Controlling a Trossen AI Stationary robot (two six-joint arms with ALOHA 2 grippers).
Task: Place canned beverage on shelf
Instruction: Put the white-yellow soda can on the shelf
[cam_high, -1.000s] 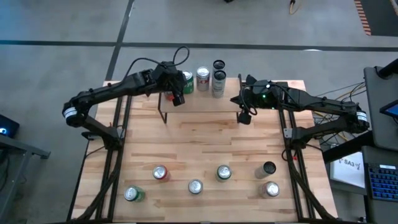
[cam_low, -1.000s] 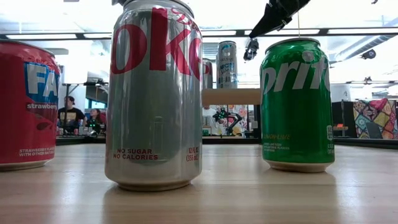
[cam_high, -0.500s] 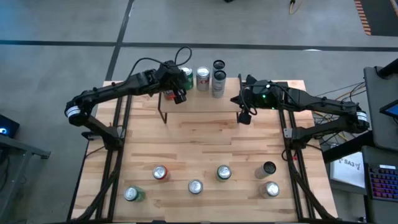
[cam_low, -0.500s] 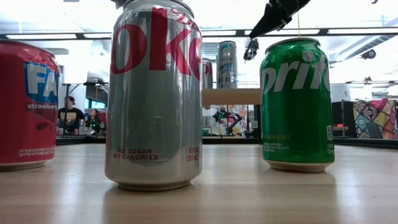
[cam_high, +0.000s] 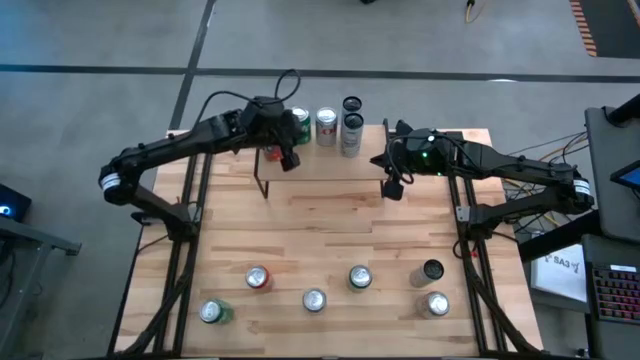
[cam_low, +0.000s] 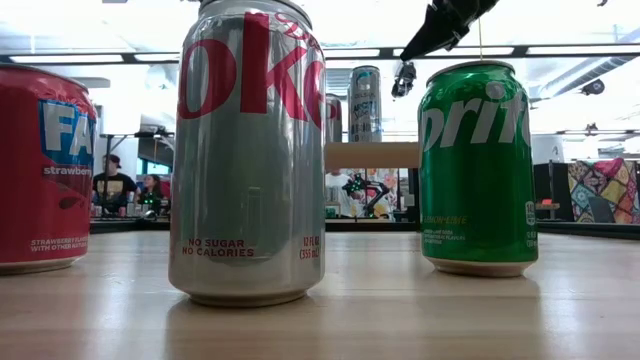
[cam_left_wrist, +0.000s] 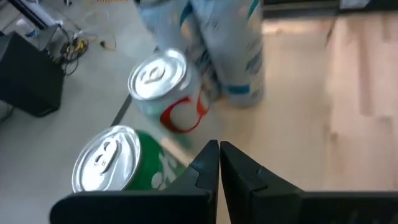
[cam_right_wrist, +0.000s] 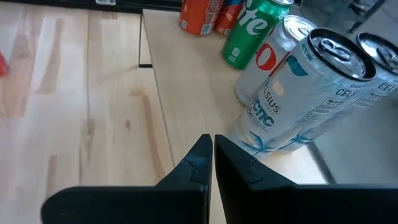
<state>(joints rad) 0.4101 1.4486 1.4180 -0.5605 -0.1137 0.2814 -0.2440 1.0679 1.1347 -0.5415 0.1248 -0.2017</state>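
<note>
The shelf (cam_high: 330, 165) stands at the table's far middle. Along its far edge stand a green can (cam_high: 300, 125), a silver red-lettered can (cam_high: 326, 124) and two tall pale cans (cam_high: 351, 128). The right wrist view also shows an orange can (cam_right_wrist: 199, 15) at the shelf's left end. My left gripper (cam_high: 287, 158) hovers shut over the shelf's left end. In its wrist view the green can's top (cam_left_wrist: 106, 167) lies just beside its fingers. My right gripper (cam_high: 391, 186) hangs shut over the shelf's right end, with the tall cans (cam_right_wrist: 311, 81) ahead of it.
Several more cans stand upright near the table's front edge: a red one (cam_high: 258, 277), two green ones (cam_high: 213, 312) (cam_high: 359, 277), two silver ones (cam_high: 314, 299) (cam_high: 436, 303) and a dark one (cam_high: 432, 270). Bare tabletop (cam_high: 330, 230) lies between them and the shelf.
My left arm has shifted a little toward the table's left and up, and its wrist has turned slightly. Its fingers stay shut. The cans have stayed where they were.
</note>
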